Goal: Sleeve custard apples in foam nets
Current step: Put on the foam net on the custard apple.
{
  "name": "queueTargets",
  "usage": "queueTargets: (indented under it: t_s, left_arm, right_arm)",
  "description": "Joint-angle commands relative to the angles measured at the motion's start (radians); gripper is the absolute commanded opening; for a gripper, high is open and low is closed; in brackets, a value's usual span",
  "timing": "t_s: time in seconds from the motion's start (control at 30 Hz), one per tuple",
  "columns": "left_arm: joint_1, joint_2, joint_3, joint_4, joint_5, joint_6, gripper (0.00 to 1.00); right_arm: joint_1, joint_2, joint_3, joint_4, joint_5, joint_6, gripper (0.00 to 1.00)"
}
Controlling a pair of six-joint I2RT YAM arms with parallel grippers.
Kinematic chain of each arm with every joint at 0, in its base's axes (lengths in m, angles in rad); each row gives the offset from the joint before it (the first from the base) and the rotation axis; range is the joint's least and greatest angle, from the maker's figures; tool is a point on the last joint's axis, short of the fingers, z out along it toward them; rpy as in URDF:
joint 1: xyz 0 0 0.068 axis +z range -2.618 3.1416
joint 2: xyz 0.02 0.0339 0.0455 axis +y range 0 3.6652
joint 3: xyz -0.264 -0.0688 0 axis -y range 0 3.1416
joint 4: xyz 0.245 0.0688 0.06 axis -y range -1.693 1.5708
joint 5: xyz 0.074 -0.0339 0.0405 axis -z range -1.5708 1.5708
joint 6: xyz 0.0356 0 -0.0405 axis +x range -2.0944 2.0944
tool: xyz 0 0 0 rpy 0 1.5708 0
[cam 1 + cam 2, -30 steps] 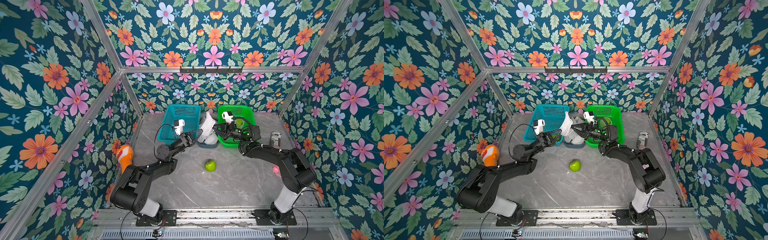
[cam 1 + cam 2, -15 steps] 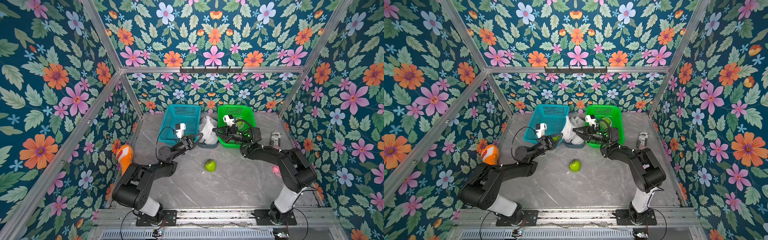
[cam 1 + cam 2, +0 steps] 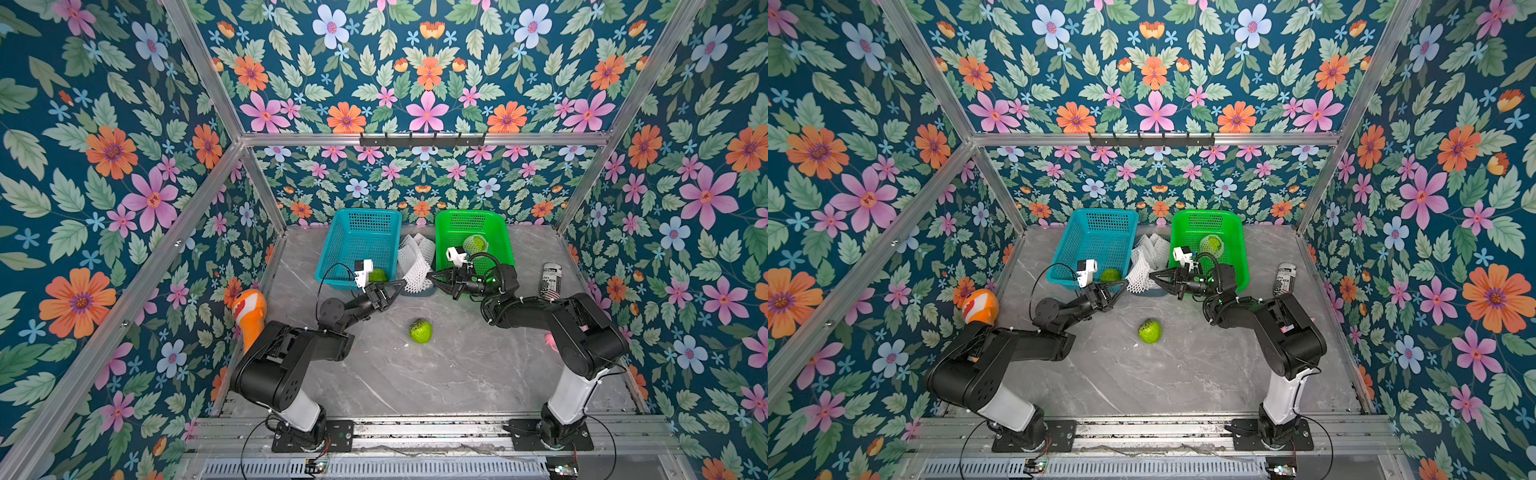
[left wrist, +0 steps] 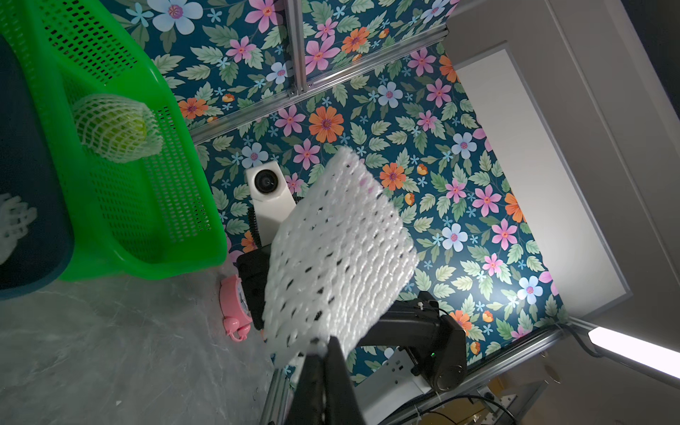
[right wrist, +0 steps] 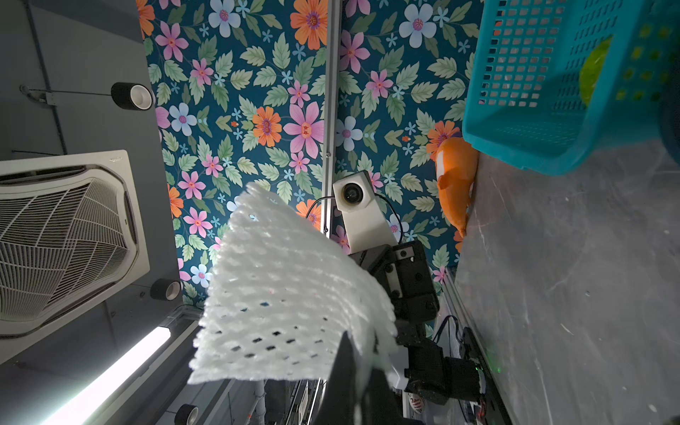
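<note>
Grey stone-look table top (image 3: pixel 457 374) inside a box of blue flowery walls (image 3: pixel 415 83). Squeezed tight on a white holey foam net (image 3: pixel 415 269): the left gripper (image 3: pixel 404 283) on one edge, the right gripper (image 3: pixel 429 276) on the other, between a teal plastic basket (image 3: pixel 357 232) and a green plastic basket (image 3: pixel 494 232). One bumpy green custard apple (image 3: pixel 420 331) bare on the table, a second custard apple (image 3: pixel 377 275) in the teal basket, a third custard apple (image 3: pixel 474 243) netted in the green basket.

The grey marbled bench (image 3: pixel 457 374) is carrying a blue basket (image 3: pixel 365 224) and a green basket (image 3: pixel 467 222) at its far edge, with a dark tub (image 3: pixel 428 293) sitting between them. One bare custard apple (image 3: pixel 420 331) is lying mid-bench. An orange fish toy (image 3: pixel 249 309) is resting at the left edge; a can (image 3: pixel 551 281) and a pink clock (image 4: pixel 233 305) are resting near the right edge.
</note>
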Motion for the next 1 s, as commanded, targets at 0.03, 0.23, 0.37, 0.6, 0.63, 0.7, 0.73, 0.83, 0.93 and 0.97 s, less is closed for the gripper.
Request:
queueTargets:
  t_s: [0.03, 0.23, 0.37, 0.6, 0.63, 0.7, 0.73, 0.83, 0.93, 0.97]
  left_arm:
    - [-0.004, 0.027, -0.008, 0.103, 0.019, 0.037, 0.0]
    - [-0.021, 0.074, -0.032, 0.103, 0.029, 0.06, 0.0]
    - [-0.035, 0.096, -0.042, 0.103, 0.036, 0.072, 0.0]
    - [-0.038, 0.127, -0.087, 0.103, 0.042, 0.094, 0.0]
    - [-0.037, 0.127, -0.093, 0.103, 0.042, 0.095, 0.0]
    - [-0.038, 0.124, -0.104, 0.103, 0.045, 0.099, 0.0]
    - [-0.037, 0.124, -0.109, 0.103, 0.046, 0.103, 0.0]
    - [-0.037, 0.137, -0.113, 0.102, 0.05, 0.107, 0.0]
    - [-0.037, 0.149, -0.118, 0.102, 0.053, 0.115, 0.0]
    - [-0.037, 0.155, -0.117, 0.102, 0.054, 0.118, 0.0]
  right_arm:
    - [0.001, 0.021, -0.015, 0.059, -0.017, -0.019, 0.0]
    - [0.001, 0.058, -0.055, 0.059, -0.025, -0.052, 0.0]
    - [0.002, 0.093, -0.079, 0.059, -0.032, -0.07, 0.0]
    - [0.002, 0.127, -0.107, 0.058, -0.03, -0.102, 0.0]
    - [0.002, 0.128, -0.109, 0.058, -0.029, -0.106, 0.0]
    - [0.001, 0.128, -0.114, 0.053, -0.032, -0.119, 0.0]
    - [0.002, 0.128, -0.117, 0.044, -0.032, -0.127, 0.0]
    - [0.001, 0.121, -0.12, 0.026, -0.033, -0.145, 0.0]
    - [-0.002, 0.108, -0.125, -0.033, -0.036, -0.195, 0.0]
    - [-0.002, 0.106, -0.126, -0.047, -0.037, -0.206, 0.0]
